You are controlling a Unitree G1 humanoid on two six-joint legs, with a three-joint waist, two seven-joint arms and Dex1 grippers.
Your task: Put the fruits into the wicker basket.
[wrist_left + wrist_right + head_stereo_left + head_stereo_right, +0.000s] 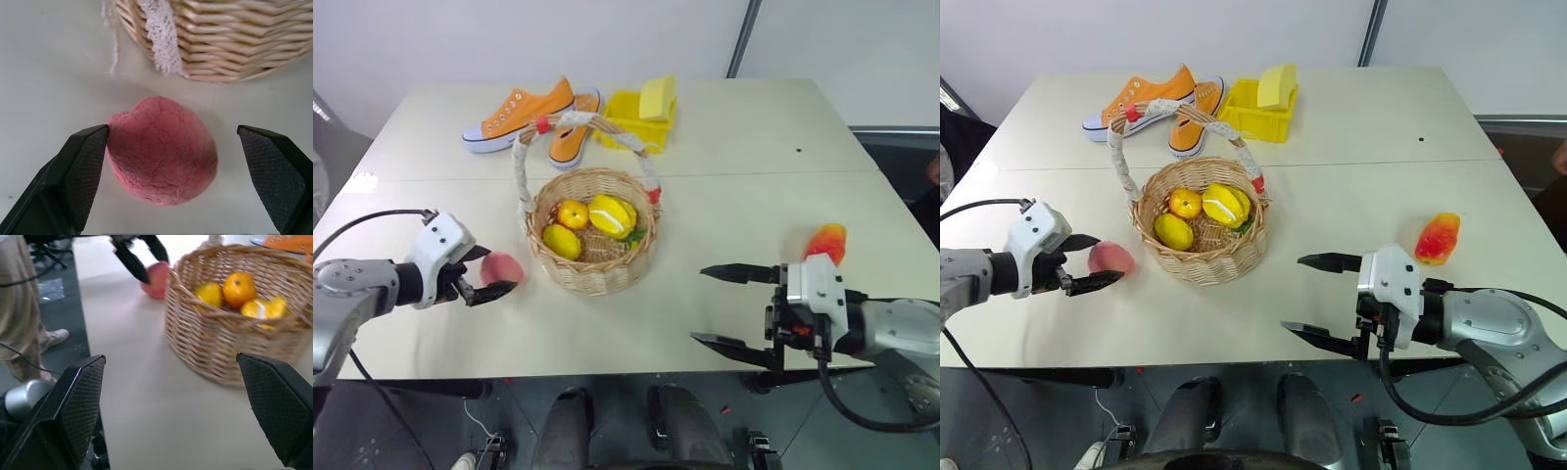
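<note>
left gripper [487, 274], jaws apart, straddles the peach [501, 267] on the tabletop [724, 147] beside the basket [594, 245], toward the left edge. right gripper [732, 306], jaws apart, holds nothing; mango [827, 242] lies near the right edge.

Your left gripper [487, 276] sits at the left middle of the head view, arm coming in from the left edge, its 2 black fingers spread wide and pointing right. Your right gripper [732, 306] sits at the lower right, forearm entering from the right edge, pointing left with its 2 fingers wide apart, 1 above the other.
</note>
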